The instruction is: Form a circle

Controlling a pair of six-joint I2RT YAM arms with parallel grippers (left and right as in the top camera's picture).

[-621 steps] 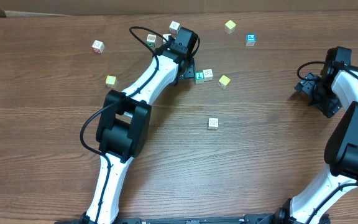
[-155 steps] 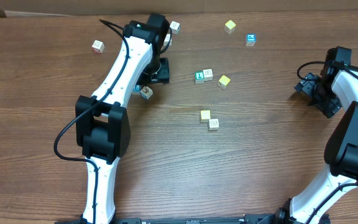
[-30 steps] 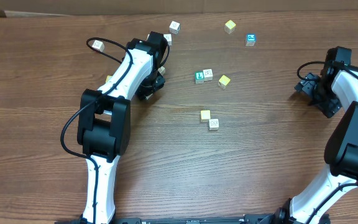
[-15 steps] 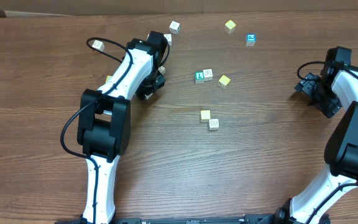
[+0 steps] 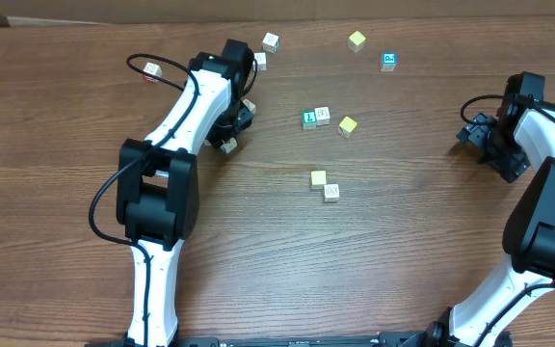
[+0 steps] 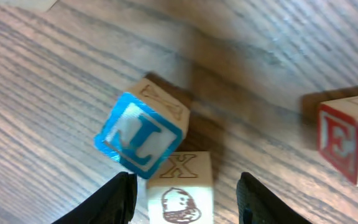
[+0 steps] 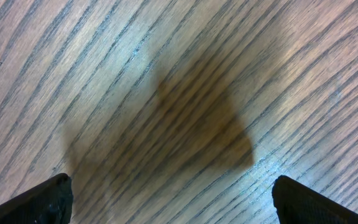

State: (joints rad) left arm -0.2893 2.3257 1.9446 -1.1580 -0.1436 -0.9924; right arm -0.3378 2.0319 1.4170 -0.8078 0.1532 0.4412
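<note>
Left fingers stand half spread astride the X cube, a gap on each side. The blue L cube touches it just beyond. Right fingers are spread wide over the desk. The circle, including a touching yellow-white pair, lies between both sets of fingers.

Table is brown woodgrain all over. The left arm is white with black joints, same as the right arm, and the left gripper has black fingers. Up close, the blue L cube has a cyan-blue face with a pale letter. The X cube is cream with brown print, and the E cube has red lettering. Further out there's a green cube and a pale yellow cube.
</note>
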